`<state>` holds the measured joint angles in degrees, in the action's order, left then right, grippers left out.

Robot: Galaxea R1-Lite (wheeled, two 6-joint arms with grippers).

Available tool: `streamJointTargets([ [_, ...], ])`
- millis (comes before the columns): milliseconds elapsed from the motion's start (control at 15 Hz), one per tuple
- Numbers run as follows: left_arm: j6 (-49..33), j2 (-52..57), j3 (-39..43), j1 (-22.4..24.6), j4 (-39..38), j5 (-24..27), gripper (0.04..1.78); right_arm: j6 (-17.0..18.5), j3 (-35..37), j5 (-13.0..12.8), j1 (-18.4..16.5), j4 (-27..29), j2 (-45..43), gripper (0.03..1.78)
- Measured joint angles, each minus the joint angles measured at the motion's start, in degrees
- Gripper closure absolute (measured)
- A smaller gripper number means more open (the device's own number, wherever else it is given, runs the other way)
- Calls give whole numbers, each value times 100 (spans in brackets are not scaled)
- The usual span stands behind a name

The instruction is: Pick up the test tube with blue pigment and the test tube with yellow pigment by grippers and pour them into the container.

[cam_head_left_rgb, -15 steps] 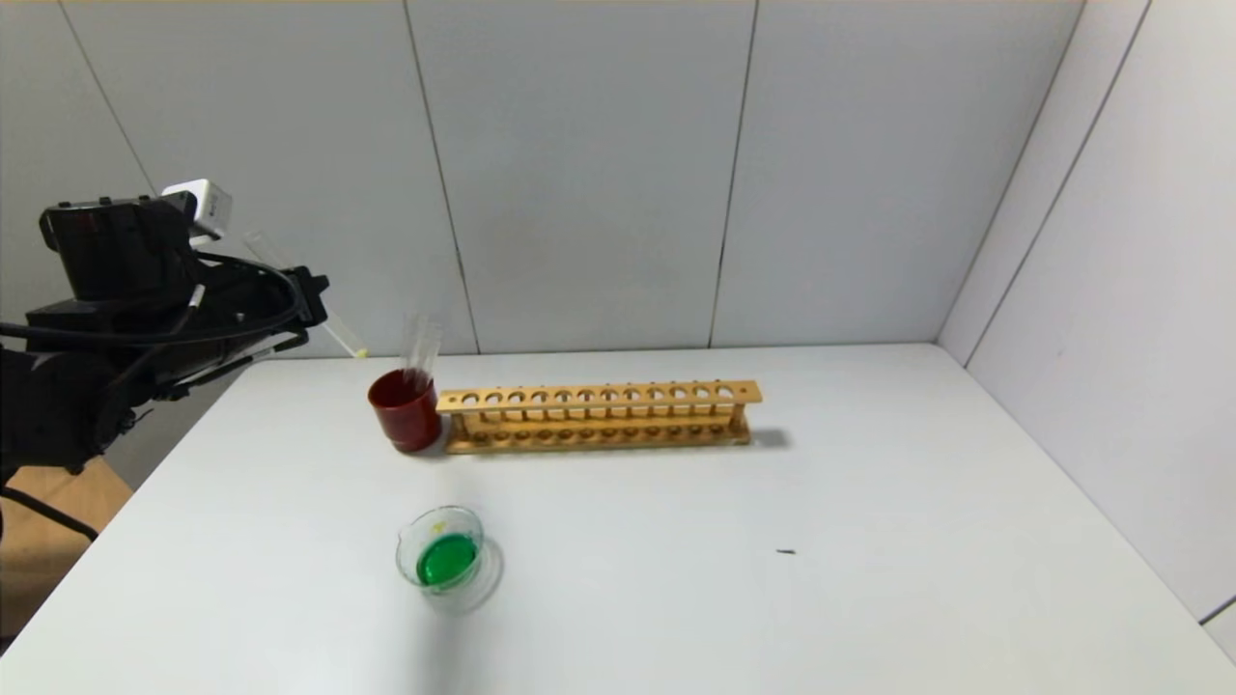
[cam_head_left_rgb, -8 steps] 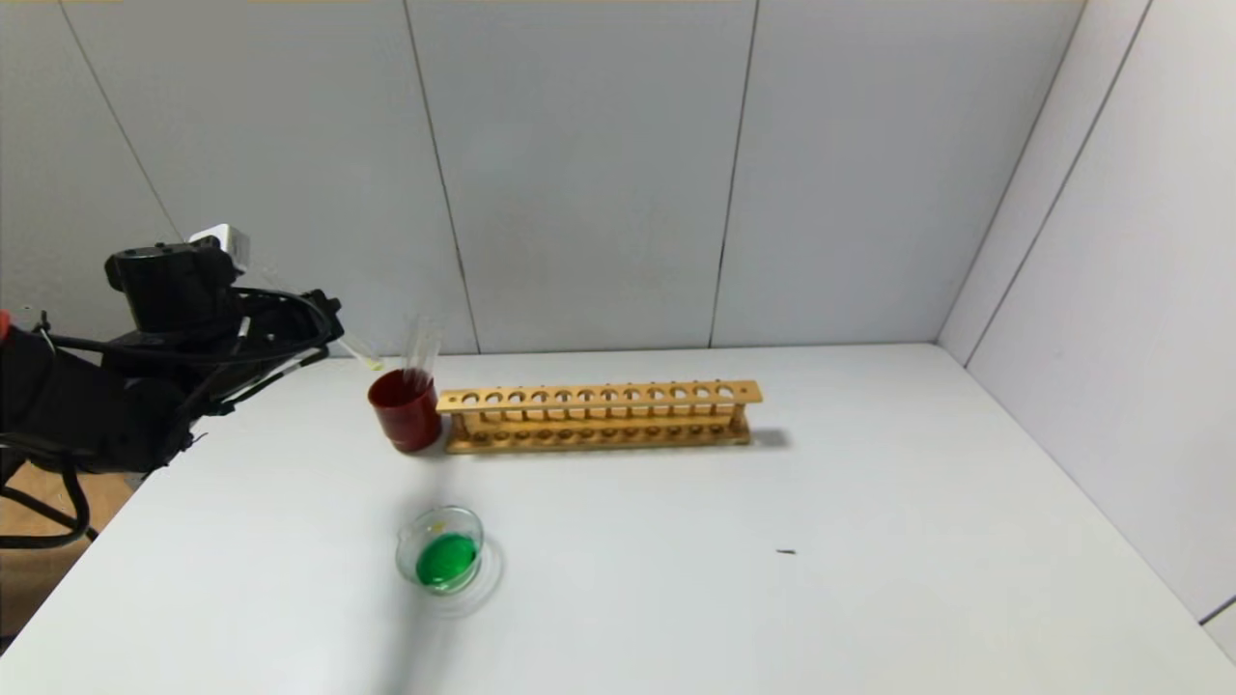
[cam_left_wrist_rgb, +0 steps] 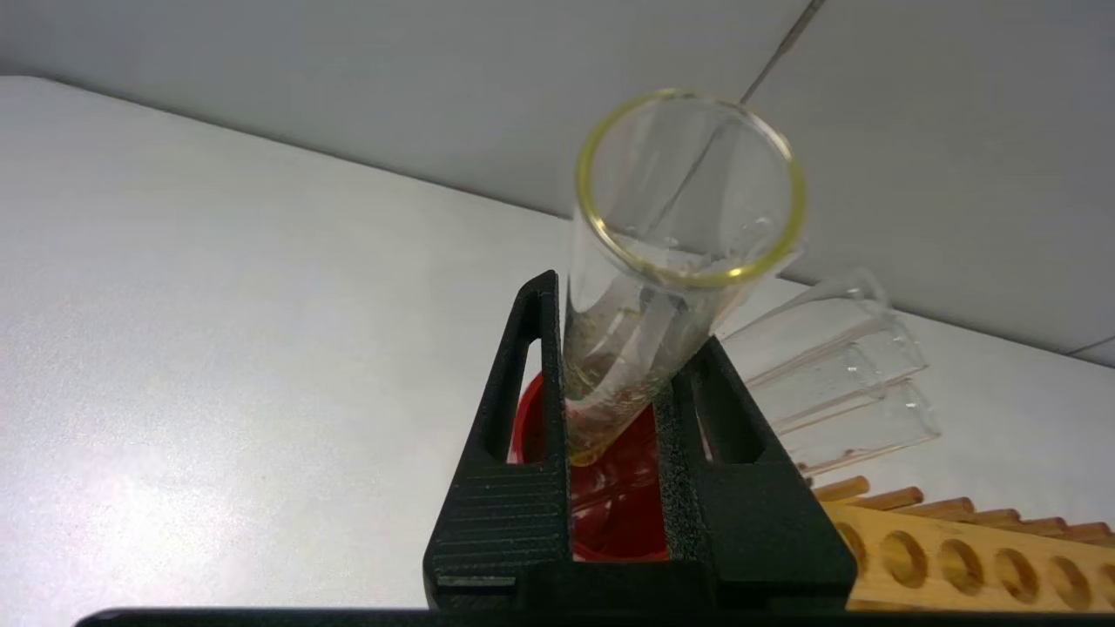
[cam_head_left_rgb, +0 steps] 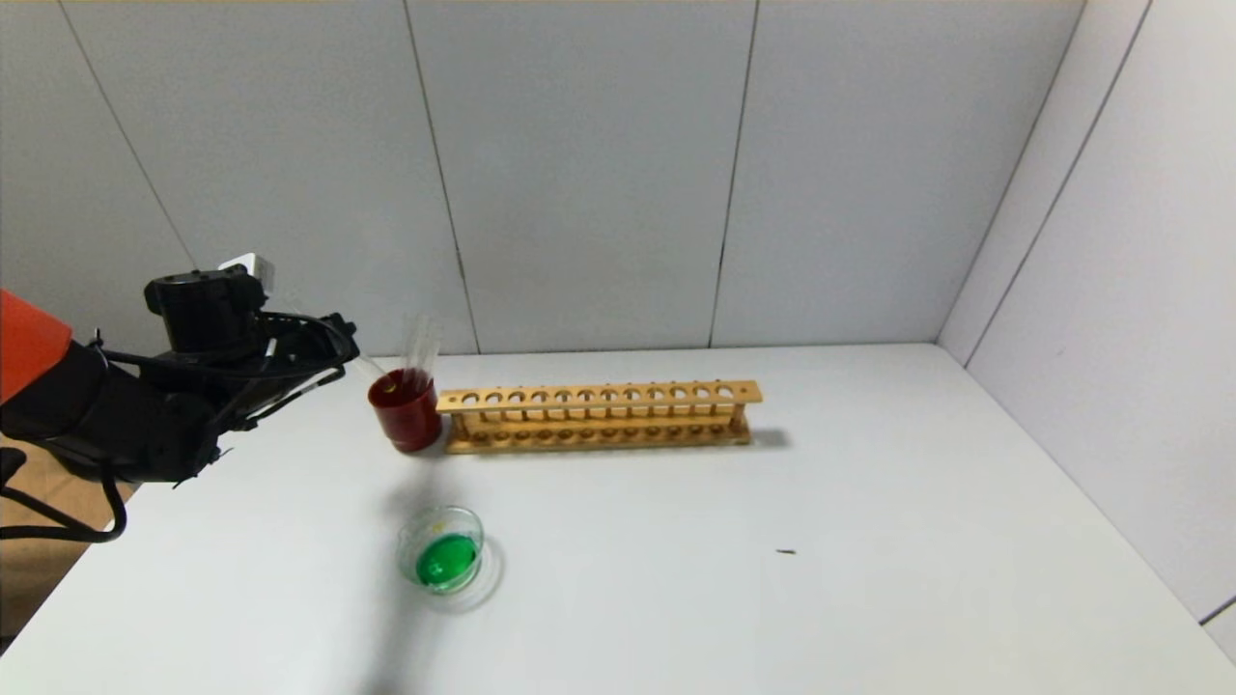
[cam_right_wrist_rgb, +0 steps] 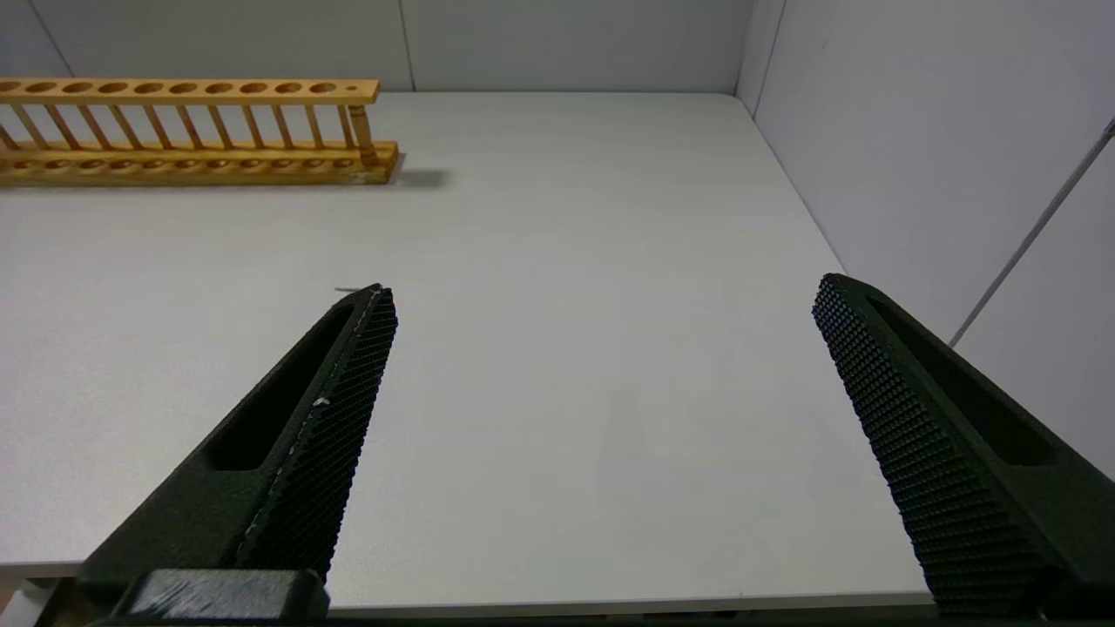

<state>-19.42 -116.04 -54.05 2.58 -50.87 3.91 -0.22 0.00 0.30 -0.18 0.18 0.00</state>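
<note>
My left gripper [cam_head_left_rgb: 333, 359] is shut on the test tube with yellow pigment [cam_head_left_rgb: 372, 372], at the table's back left. The tube slants down, and its yellow-stained tip rests inside the dark red cup [cam_head_left_rgb: 406, 410]. In the left wrist view the fingers [cam_left_wrist_rgb: 523, 418] clamp the tube [cam_left_wrist_rgb: 671, 261] above the red cup [cam_left_wrist_rgb: 610, 514]; only yellow residue clings inside. The container [cam_head_left_rgb: 440, 512], a low clear beaker, holds green liquid nearer the front. No blue-tipped tube shows. My right gripper [cam_right_wrist_rgb: 601, 296] is open and empty over the table's front right.
Three colourless tubes [cam_head_left_rgb: 422, 347] lean in the red cup, also shown in the left wrist view [cam_left_wrist_rgb: 836, 366]. An empty wooden rack [cam_head_left_rgb: 599, 415] stands right of the cup. Grey walls close the back and right. A small dark speck [cam_head_left_rgb: 786, 552] lies on the table.
My left arm has moved right and down with the yellow-tipped tube. Its tip, earlier in the air left of the red cup, now sits inside the cup.
</note>
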Motion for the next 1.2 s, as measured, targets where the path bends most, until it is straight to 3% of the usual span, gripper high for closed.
streamJointTargets([
  [533, 63, -352, -7, -236, -268, -41, 149, -2, 0, -1, -2, 0, 0, 6],
  [733, 66, -374, -35, -280, -268, -39, 139, 0, 0, 0, -2, 0, 0, 6],
  [867, 66, -374, -41, -280, -268, -48, 118, 0, 0, 0, 2, 0, 0, 6],
  [1200, 137, -260, -44, -269, -257, -48, 37, 0, 0, -1, 0, 0, 0, 6],
])
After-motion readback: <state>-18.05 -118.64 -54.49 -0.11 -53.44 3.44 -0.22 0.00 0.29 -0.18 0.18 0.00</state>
